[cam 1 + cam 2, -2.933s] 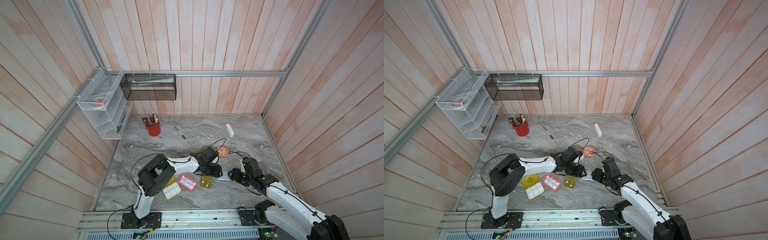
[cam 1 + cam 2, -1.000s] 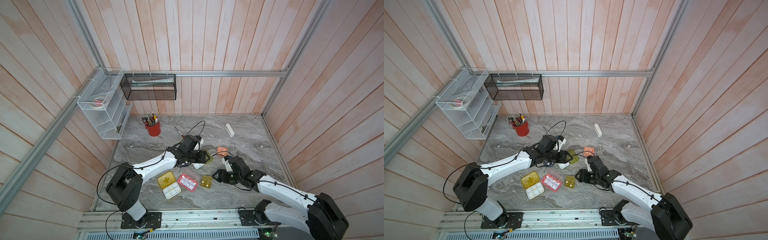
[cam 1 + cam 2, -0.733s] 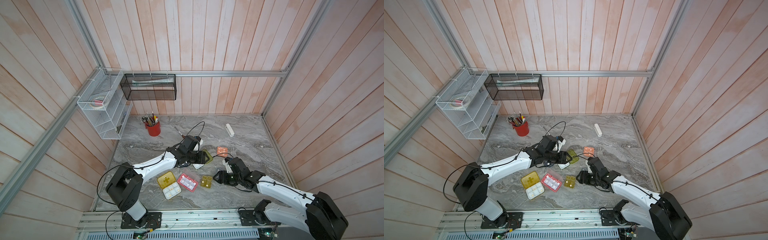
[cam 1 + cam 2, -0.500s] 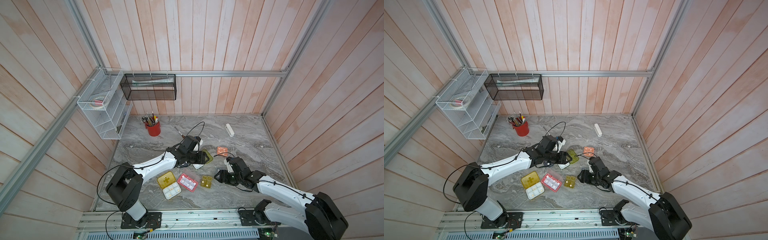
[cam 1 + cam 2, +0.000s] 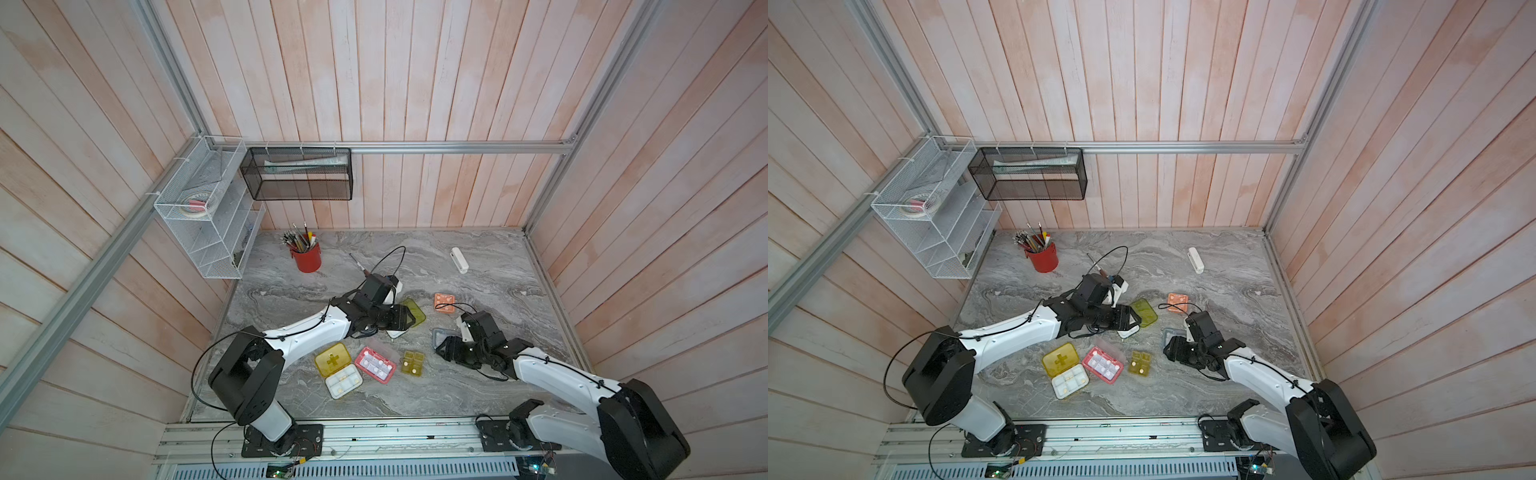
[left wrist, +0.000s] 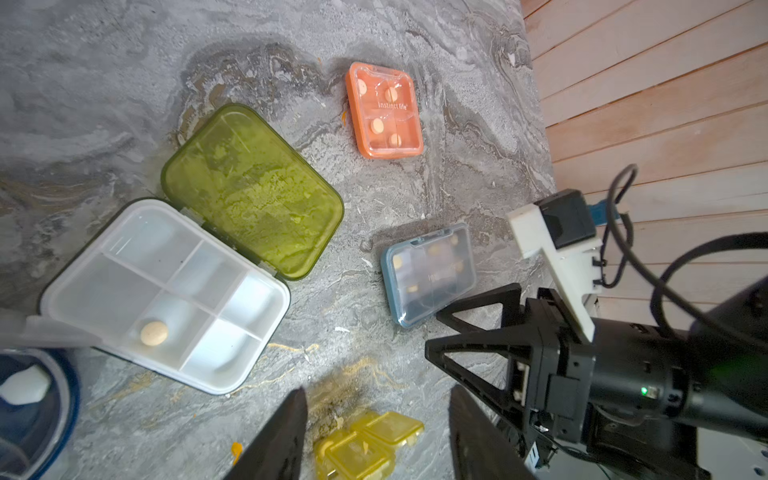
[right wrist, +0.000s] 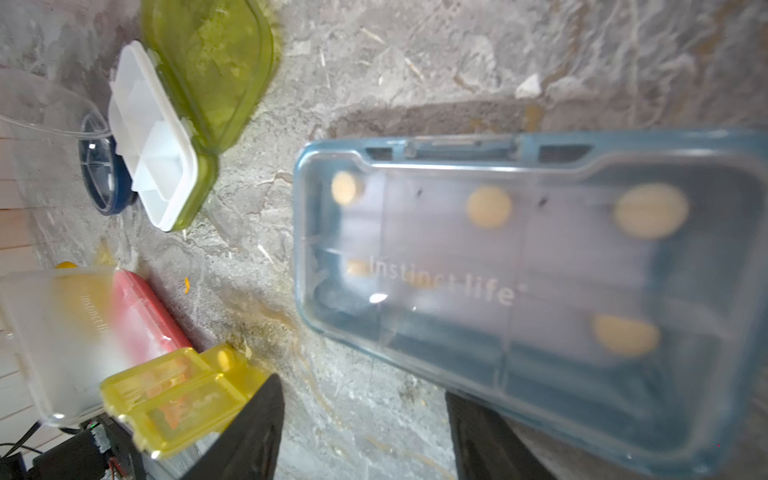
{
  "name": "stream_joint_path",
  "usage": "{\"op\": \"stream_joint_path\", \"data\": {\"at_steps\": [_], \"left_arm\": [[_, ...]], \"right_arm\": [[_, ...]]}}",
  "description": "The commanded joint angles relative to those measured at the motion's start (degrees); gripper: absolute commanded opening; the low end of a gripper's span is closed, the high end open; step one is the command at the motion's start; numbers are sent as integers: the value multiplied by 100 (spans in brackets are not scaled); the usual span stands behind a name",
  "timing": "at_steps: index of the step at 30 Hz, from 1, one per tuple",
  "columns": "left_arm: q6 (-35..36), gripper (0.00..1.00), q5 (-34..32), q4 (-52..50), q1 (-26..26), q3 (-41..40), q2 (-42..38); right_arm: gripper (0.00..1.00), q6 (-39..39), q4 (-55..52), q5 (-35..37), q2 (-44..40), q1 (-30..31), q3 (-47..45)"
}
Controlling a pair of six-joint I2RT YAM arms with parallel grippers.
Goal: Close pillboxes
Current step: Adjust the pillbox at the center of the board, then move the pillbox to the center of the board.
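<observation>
My left gripper (image 6: 376, 409) hangs spread and empty over the lime-green pillbox (image 5: 412, 312) at mid-table. Its lid (image 6: 253, 191) lies flat, far-right of the white tray (image 6: 166, 291). My right gripper (image 5: 441, 350), also spread and empty, is farther off.

Pillboxes lie scattered over the middle and front of the table (image 5: 282, 291).
At the back, the cup of pens (image 5: 306, 261) stands left and the oblong bar (image 5: 459, 259) lies right, well apart. In the middle lies the big pillbox (image 5: 411, 312), with the square pillbox (image 5: 444, 301) just to its right and the flat lidded pillbox (image 5: 440, 334) in front of that one. Along the front, left to right, sit the cross-lidded pillbox (image 5: 338, 370), the many-celled pillbox (image 5: 375, 365) and the small twin-lidded pillbox (image 5: 412, 363).
</observation>
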Motion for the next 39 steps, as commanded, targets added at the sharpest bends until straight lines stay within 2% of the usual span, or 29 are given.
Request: {"op": "stream_joint_path", "data": {"at_steps": [1,10,17,24,30,39], "left_arm": [[23,57,67,57,51,-91,-194],[14,57,116,144,87,-136,-199],[64,57,121,145,104,-161,-284],[93,57,209,208,128,-189,-323],[58,57,279,209,139,-228,-334],[89,57,217,132,243,-487,-640]], "right_arm": [[65,-180,-18,-38,52,-79,-59],[65,-240,-45,-68,-93,-288,-120],[65,-308,-70,-455,-242,-255,66],[65,-251,-142,-495,-733,345,443],[65,-104,346,-938,-587,670,473],[65,122,381,-586,-476,1359,743]]}}
